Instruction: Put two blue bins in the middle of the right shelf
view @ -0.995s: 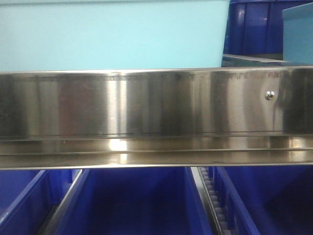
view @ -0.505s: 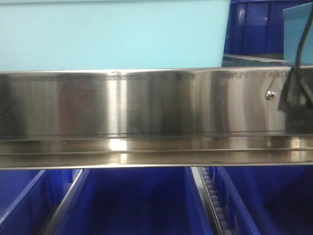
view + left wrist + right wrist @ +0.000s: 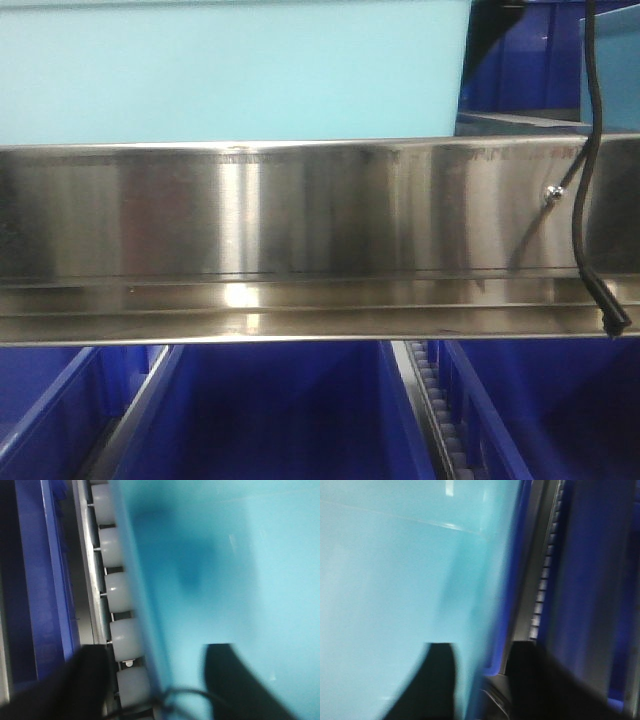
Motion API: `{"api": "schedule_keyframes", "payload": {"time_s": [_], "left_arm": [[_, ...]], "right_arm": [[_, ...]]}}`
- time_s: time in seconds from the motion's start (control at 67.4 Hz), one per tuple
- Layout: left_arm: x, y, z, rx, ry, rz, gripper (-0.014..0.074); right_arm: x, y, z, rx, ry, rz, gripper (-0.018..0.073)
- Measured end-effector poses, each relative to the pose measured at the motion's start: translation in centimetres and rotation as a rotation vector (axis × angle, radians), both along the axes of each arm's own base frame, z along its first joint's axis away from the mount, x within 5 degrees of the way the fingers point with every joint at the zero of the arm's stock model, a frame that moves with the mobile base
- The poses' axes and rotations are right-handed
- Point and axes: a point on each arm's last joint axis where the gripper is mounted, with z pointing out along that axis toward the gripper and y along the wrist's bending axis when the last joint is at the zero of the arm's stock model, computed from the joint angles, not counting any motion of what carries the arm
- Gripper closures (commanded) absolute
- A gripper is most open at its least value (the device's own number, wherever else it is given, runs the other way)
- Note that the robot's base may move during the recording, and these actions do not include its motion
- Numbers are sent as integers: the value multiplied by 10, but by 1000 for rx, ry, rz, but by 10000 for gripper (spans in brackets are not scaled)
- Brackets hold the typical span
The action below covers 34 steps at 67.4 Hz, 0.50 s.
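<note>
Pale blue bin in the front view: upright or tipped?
Upright: the pale blue bin's face meets the steel rail along a level line.

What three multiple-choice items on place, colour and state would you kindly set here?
1. Relative to the steel rail, the pale cyan bin sits: A below; B above; C far left.
2. The rollers beside the bin are: A red; B black; C white.
3. The fingers of the left gripper stand: A one each side of the bin's wall; B both inside; C out of view.
B, cyan shows over the rail; C, white cylinders at the left wrist; A, dark fingers flank the wall.
</note>
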Motion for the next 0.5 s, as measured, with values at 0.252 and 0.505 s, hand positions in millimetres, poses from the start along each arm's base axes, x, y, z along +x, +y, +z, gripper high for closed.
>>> {"api": "schedule_keyframes", "payload": {"time_s": [0.252, 0.505], "left_arm": [[1, -1, 1, -8, -11, 3, 707], [-3, 0, 5, -14, -15, 4, 707]], "right_arm": [[-2, 2, 2, 18, 12, 12, 712], [-7, 0, 10, 23, 1, 14, 712]]}}
